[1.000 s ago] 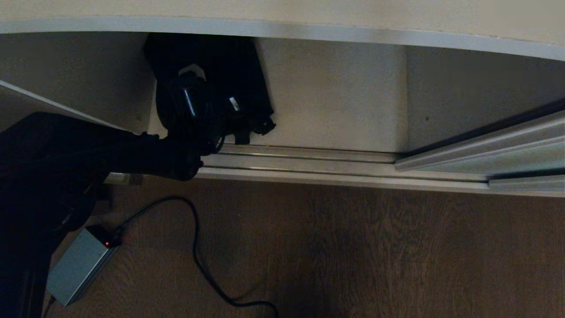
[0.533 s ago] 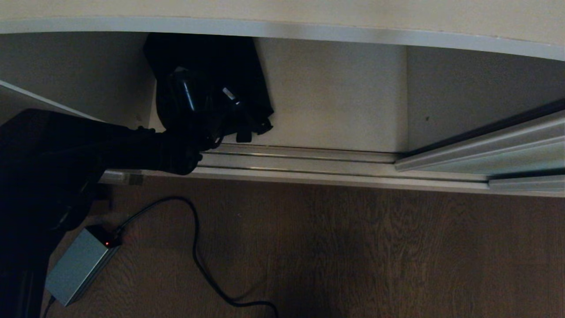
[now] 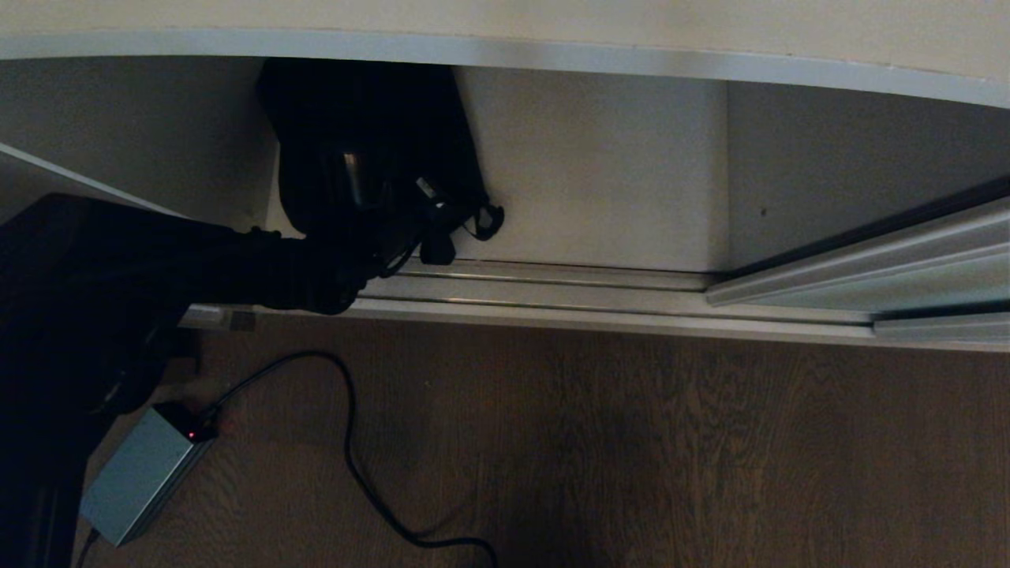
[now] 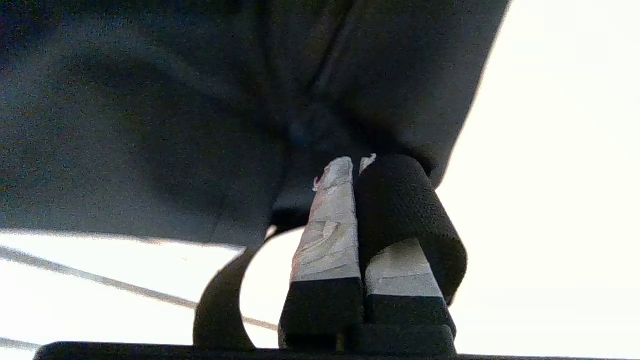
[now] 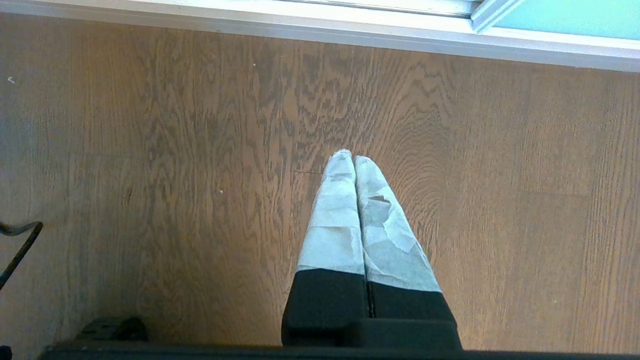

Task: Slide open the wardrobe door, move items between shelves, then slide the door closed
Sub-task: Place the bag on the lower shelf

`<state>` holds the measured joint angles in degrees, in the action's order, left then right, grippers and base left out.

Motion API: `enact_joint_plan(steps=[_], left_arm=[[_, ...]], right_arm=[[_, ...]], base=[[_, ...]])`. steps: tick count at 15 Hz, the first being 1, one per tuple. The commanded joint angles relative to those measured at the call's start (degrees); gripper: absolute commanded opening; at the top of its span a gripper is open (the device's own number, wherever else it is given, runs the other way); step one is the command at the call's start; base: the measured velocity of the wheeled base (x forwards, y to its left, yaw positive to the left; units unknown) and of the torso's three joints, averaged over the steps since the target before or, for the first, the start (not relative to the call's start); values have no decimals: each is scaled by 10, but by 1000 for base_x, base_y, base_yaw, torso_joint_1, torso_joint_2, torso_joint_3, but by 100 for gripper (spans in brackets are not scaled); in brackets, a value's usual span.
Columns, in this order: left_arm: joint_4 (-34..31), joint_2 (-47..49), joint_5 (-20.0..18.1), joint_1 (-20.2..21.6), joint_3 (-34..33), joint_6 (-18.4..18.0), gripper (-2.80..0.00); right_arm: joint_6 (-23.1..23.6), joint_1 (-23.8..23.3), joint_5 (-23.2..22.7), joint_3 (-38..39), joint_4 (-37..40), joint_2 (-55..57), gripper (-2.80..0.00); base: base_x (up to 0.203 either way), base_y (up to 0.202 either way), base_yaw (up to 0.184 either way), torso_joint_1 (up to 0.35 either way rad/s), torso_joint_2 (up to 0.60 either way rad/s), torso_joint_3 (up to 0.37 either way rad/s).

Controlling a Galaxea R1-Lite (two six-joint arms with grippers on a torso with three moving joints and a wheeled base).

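A floppy black bag (image 3: 379,134) lies on the white bottom shelf (image 3: 600,173) of the wardrobe, under an upper shelf (image 3: 552,59) with a silvery front edge. My left arm (image 3: 237,268) reaches in from the left to the bag's front. My left gripper (image 4: 352,165) is shut on a black loop strap (image 4: 410,200), which wraps over one taped finger, with the bag's body (image 4: 150,125) just beyond. The sliding wardrobe door (image 3: 868,272) stands pushed to the right; its blue-green glass (image 5: 565,17) shows in the right wrist view. My right gripper (image 5: 348,156) hangs shut and empty over the floor.
The grooved metal floor track (image 3: 552,288) runs along the wardrobe's front. A grey power box (image 3: 134,477) with a red light and its black cable (image 3: 351,442) lie on the wooden floor (image 3: 671,457) at the left.
My left wrist has rolled while staying shut on the strap. The bag's front has shifted a little, and a strap loop now sticks out at its right. The right arm is still.
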<state>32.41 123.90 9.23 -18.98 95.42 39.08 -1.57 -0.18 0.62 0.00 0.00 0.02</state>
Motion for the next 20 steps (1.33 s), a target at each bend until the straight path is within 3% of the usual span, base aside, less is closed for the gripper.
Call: enact_joint_plan(steps=[1, 4, 7, 10, 13, 17, 20], left_arm=[[7, -15, 3, 1, 3, -18, -280], [13, -27, 0, 3, -4, -46, -280], [-1, -23, -1, 3, -16, -134, -280], [-61, -26, -17, 4, -14, -140, -280], [-101, -28, -70, 4, -12, -131, -280], [-110, -31, -142, 13, -10, -93, -280], [-109, -32, -143, 22, -10, -101, -280]], right_arm=[[0, 0, 0, 0, 0, -2, -280], [0, 0, 0, 1, 0, -2, -280], [0, 0, 0, 1, 0, -2, -280], [0, 0, 0, 1, 0, -2, -280], [0, 0, 0, 1, 0, -2, -280], [0, 0, 0, 0, 0, -2, -280], [0, 0, 0, 0, 0, -2, -280]], base=[[0, 0, 0, 0, 0, 0], [0, 0, 0, 0, 0, 0], [0, 0, 0, 0, 0, 0], [0, 0, 0, 0, 0, 0], [0, 0, 0, 0, 0, 0], [0, 0, 0, 0, 0, 0], [0, 0, 0, 0, 0, 0]])
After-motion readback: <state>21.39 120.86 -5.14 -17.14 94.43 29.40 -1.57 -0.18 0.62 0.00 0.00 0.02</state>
